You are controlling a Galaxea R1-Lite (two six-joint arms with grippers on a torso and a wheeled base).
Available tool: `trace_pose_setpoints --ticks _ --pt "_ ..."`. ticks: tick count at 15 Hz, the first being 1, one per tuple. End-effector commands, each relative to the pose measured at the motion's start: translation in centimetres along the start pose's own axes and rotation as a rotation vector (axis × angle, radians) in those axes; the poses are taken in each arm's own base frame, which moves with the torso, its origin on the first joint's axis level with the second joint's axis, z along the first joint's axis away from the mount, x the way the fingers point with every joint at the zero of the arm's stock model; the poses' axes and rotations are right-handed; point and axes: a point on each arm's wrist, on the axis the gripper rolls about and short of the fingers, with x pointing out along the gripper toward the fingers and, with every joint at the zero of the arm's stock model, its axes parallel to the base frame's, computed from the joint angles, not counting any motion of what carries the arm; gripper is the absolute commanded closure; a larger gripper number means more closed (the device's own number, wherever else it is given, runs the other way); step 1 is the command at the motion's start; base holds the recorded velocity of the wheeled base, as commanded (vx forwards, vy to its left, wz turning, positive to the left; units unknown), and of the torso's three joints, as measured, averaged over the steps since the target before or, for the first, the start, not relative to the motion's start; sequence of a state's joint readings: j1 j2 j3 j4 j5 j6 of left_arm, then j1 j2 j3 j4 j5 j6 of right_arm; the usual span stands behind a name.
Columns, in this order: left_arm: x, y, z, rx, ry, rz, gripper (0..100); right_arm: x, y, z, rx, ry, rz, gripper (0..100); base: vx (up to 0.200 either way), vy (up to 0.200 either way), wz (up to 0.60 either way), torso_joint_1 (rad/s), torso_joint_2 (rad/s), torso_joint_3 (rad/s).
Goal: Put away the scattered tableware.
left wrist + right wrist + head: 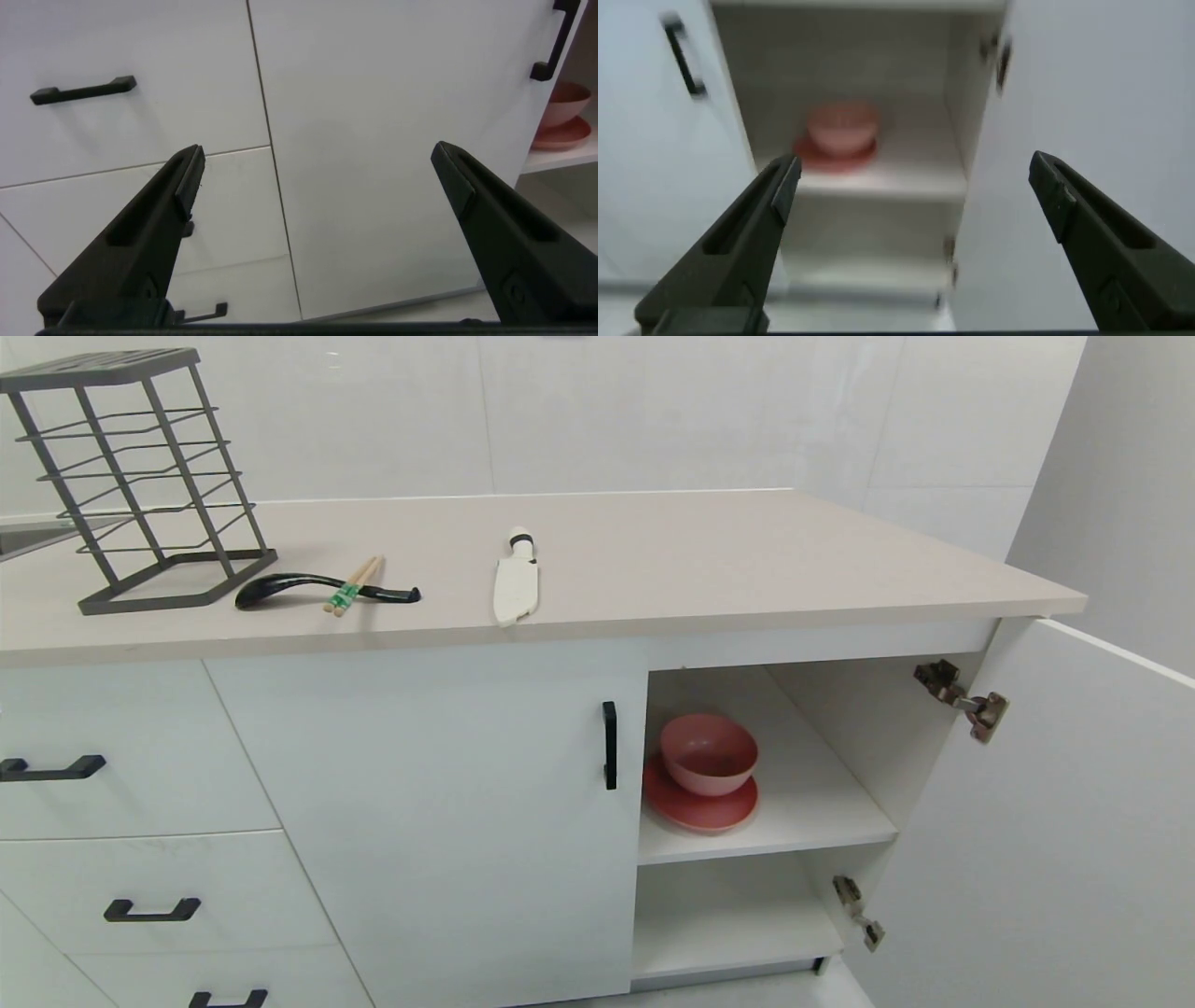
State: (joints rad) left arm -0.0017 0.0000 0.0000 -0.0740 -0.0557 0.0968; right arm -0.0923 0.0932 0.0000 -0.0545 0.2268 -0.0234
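I am holding my left gripper (pixel 318 154) low in front of the closed cupboard door (pixel 392 140) and the drawers (pixel 131 121), its fingers spread wide with nothing between them. My right gripper (pixel 915 163) is likewise gaping and empty, and it is facing the open cupboard, which suggests I am lining up on the storage space rather than on any utensil.

Inside, a pink bowl (pixel 709 753) is sitting on a red plate (pixel 700 807) at the front left corner of the upper shelf (pixel 822 803). The two are nested to save room, and the swung-out door (pixel 1055 821) is leaving the way in clear.

Above, on the counter (pixel 747 551), a sheathed white knife (pixel 516 581) is lying at the front edge near the middle, tip just short of overhanging. Toward the front left a black spoon (pixel 280 588) is lying with a pair of chopsticks (pixel 353 586) crossing its handle. I judge these three are what is left to stow. At the far left a dark wire rack (pixel 140 476) is standing upright.
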Motion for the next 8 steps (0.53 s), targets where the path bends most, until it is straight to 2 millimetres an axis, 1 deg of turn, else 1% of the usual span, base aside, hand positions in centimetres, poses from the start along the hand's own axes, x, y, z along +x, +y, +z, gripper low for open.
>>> trace_pose_setpoints --ticks 1,2,3,4,5,8 --pt "0.01 0.01 0.00 -0.029 0.002 0.004 0 0.02 -0.02 0.03 -0.043 0.000 -0.009 0 0.000 0.000 0.00 0.000 0.00 0.000" --pt "0.01 -0.01 -0.03 -0.059 0.005 -0.003 0 0.00 0.02 0.02 -0.146 -0.003 0.013 0 0.000 0.000 0.00 0.000 0.00 0.000" --pt "0.01 -0.02 -0.06 -0.090 0.008 -0.006 0 0.01 0.16 0.03 -0.193 -0.009 0.074 0 0.000 0.000 0.00 0.000 0.00 0.000" --pt "0.01 -0.05 -0.08 -0.137 0.009 -0.021 0 -0.04 0.48 0.04 -0.198 -0.027 0.214 0 0.000 0.000 0.00 0.000 0.00 0.000" --pt "0.01 -0.11 -0.05 -0.160 0.007 -0.047 0 -0.03 0.45 0.04 -0.182 -0.023 0.199 0 0.000 0.000 0.00 0.000 0.00 0.000" --pt "0.01 -0.12 -0.05 -0.159 0.007 -0.052 0 -0.02 0.40 0.05 -0.181 -0.022 0.176 0 0.000 0.000 0.00 0.000 0.00 0.000"
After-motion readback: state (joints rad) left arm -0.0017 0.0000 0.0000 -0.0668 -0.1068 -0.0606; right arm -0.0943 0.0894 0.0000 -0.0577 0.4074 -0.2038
